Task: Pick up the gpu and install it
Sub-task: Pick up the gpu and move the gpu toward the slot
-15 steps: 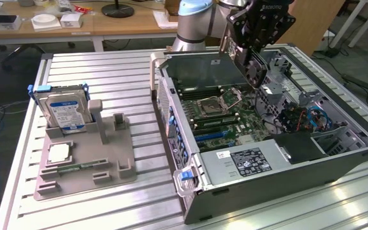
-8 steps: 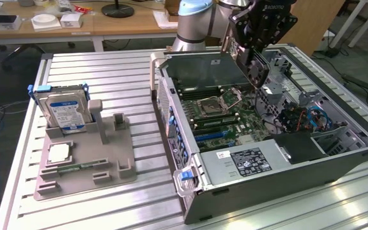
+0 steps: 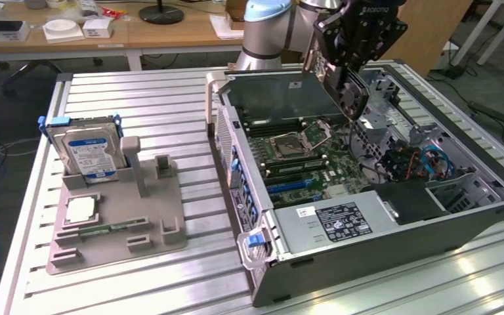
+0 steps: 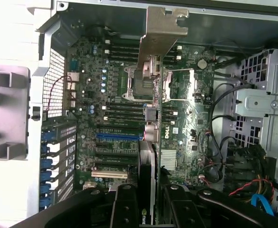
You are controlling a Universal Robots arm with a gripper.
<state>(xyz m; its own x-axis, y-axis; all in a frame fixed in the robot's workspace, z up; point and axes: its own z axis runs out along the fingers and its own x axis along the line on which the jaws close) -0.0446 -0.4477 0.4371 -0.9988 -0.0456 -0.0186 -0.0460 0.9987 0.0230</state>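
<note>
My gripper (image 3: 346, 69) hangs over the open computer case (image 3: 484, 216) and is shut on the gpu (image 3: 351, 97), a thin dark card held on edge with its fan face toward the exterior view's left. In the wrist view the gpu (image 4: 147, 164) runs edge-on between my black fingers (image 4: 125, 204), and its silvery end bracket (image 4: 160, 35) points at the case's rear wall. My gripper (image 4: 148, 192) holds the card clear above the motherboard (image 4: 186, 118). The blue expansion slot (image 4: 117, 136) lies on the board beside the card's line.
A grey parts holder (image 3: 160, 236) sits at the exterior view's left with a hard drive (image 3: 90, 152) standing in it, a CPU (image 3: 81, 210) and a green memory strip (image 3: 103, 230). Inside the case are the power supply (image 3: 340, 220), drive cage (image 4: 260, 107) and loose cables (image 3: 427, 164).
</note>
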